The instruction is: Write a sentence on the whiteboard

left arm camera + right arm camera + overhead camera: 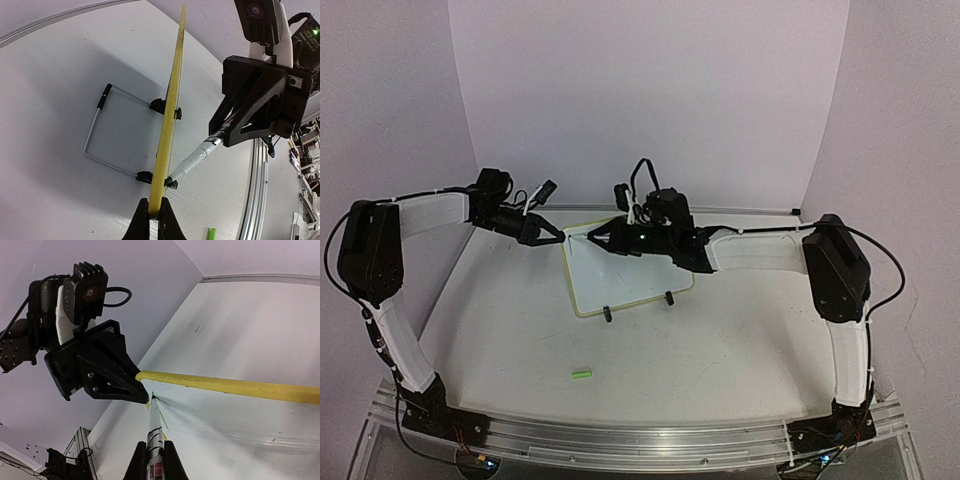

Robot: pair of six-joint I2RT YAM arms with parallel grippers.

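Note:
The whiteboard stands tilted on two black feet at the table's middle, its white face bare in the top view. My left gripper is shut on its yellow frame at the top left corner, seen edge-on in the left wrist view. My right gripper is shut on a white marker, and its green tip touches the board face just below the frame. Of the sentence, only a short green stroke shows by the tip. No words show.
A green marker cap lies on the table in front of the board; it also shows in the left wrist view. The board's wire stand reaches out behind it. Purple walls enclose the table on three sides.

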